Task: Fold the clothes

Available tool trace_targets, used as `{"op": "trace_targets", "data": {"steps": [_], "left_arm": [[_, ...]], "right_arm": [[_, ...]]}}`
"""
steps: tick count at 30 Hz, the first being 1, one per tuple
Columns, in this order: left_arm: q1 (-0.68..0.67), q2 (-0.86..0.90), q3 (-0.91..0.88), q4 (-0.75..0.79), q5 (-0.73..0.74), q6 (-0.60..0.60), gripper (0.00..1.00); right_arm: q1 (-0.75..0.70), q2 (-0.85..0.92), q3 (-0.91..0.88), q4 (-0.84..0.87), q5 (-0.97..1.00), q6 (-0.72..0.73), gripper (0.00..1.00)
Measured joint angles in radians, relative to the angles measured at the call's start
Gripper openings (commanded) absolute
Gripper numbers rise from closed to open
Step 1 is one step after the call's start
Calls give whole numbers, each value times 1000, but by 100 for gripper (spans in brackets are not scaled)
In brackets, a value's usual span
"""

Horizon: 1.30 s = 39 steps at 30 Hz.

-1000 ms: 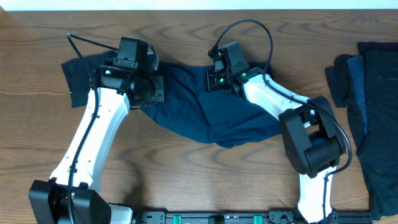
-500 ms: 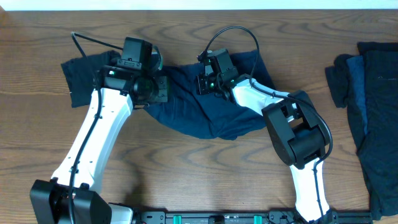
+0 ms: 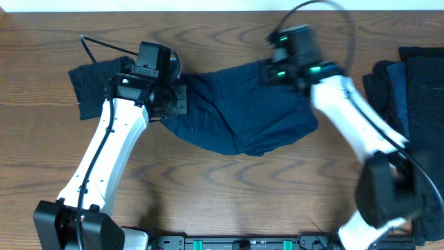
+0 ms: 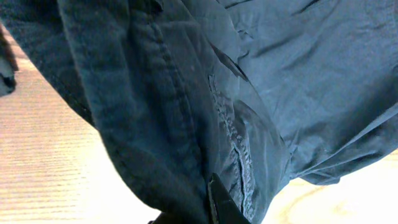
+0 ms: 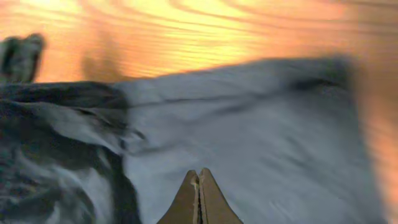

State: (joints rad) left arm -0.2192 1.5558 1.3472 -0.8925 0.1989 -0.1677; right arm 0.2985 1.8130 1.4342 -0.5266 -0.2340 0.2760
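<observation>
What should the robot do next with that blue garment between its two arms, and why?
Probably draw the right claw outward, away from the left claw, which pinches the navy garment. The cloth lies bunched and creased on the table between them, so it likely needs spreading flat before any fold. Whether the right claw itself holds cloth is unclear in its blurred view.

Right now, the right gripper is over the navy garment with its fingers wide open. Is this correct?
Not quite. The right gripper is over the navy garment, but its fingers are pressed together, not wide open. The right wrist view shows the two tips touching with no gap between them.
</observation>
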Motion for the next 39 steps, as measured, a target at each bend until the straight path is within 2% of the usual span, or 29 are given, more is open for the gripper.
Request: {"op": "trace_targets", "data": {"steps": [5,8,18,27,34,39], "left_arm": [[0,0,0,0,0,6,6],[0,0,0,0,0,8,6],[0,0,0,3,0,8,6],[0,0,0,8,0,13,6],[0,0,0,15,-1,17,6],[0,0,0,31,-3,58,6]], "right_arm": [[-79,-24,-3,-246,85,-2,1],[-108,1,-43,-276,116,-3,1],[-123,29,-237,-72,150,-2,1],[-122,29,-391,10,152,46,1],[-120,5,-443,45,41,170,1],[-63,0,-472,45,-91,216,1]]}}
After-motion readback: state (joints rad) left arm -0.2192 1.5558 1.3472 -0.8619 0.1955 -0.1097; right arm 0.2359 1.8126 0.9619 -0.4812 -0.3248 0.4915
